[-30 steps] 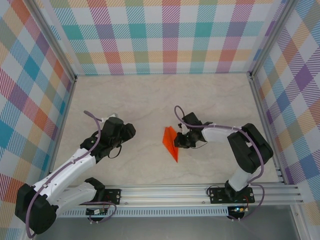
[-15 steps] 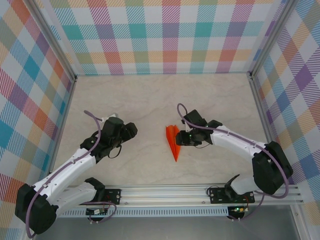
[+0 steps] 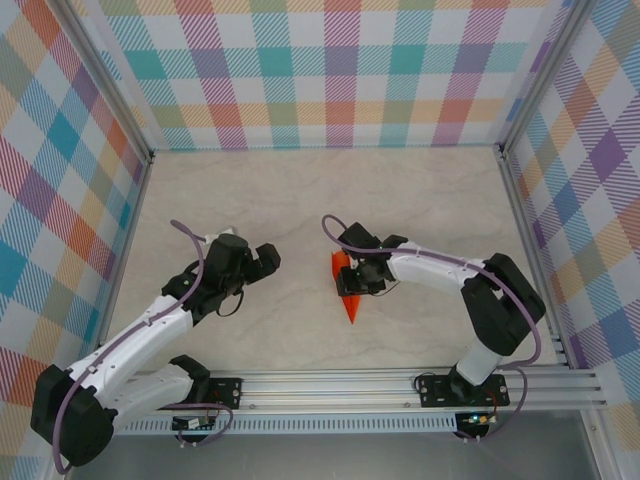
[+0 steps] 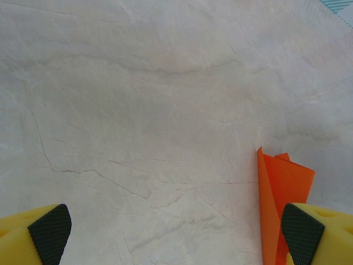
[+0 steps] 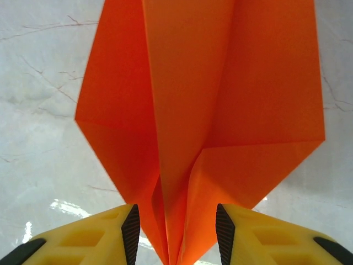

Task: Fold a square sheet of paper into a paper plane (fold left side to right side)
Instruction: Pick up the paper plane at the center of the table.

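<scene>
Mid-table, the paper plane [image 3: 349,305] pointed its tip toward us. Our right gripper [image 5: 175,232] straddled its raised middle fold, jaws partly apart and not clamped — closing off-centre could crumple the crease. Our left gripper [image 3: 268,258] hung wide apart, well to the left.

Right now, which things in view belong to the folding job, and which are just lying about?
Job:
paper plane
right gripper, astride it
left gripper, open beside it

Just surroundings:
table
plaid walls
aluminium rail
</scene>
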{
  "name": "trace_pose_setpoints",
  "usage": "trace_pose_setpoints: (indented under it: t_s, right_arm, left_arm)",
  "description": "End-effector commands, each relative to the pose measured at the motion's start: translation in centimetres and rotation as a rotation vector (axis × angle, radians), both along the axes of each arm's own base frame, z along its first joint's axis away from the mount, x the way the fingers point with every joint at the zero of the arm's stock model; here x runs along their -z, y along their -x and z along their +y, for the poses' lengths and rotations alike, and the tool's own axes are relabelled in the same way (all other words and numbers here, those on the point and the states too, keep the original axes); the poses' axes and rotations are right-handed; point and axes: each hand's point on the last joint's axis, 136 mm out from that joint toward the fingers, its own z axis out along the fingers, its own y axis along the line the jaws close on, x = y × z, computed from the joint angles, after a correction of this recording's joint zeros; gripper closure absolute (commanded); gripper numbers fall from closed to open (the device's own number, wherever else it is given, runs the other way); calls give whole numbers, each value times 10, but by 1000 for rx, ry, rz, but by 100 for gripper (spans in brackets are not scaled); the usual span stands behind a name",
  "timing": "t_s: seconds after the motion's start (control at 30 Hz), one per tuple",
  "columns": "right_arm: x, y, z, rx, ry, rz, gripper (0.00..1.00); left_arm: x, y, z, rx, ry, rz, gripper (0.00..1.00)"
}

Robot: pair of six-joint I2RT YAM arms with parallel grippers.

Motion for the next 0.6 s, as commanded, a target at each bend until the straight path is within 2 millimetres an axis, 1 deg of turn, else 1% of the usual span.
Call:
trace_pose_setpoints:
  t_s: [0.0,0.2,0.3,0.37,0.43,0.47,0.57]
  right_arm:
    - [2,0,5,-7,16,10,59]
    - [18,0,10,-14,46,39,64]
    - [26,-1,10,-11,75,51,71]
    - [27,-3,8,-3,92,50,77]
    - [21,-9,6,7,99,38,84]
    - [16,-12,5,11,93,30,86]
    - [-1,-28,2,24,87,9,87]
  left_arm:
    - [1,-2,0,15,-22,3,0]
    - [4,-2,1,12,-32,12,0]
    - [4,-1,2,14,-36,14,0]
    - [2,-1,1,20,-36,11,0]
    - [1,1,1,34,-40,10,0]
    - [0,1,0,45,-42,10,0]
    - [-1,4,-3,76,-43,19,0]
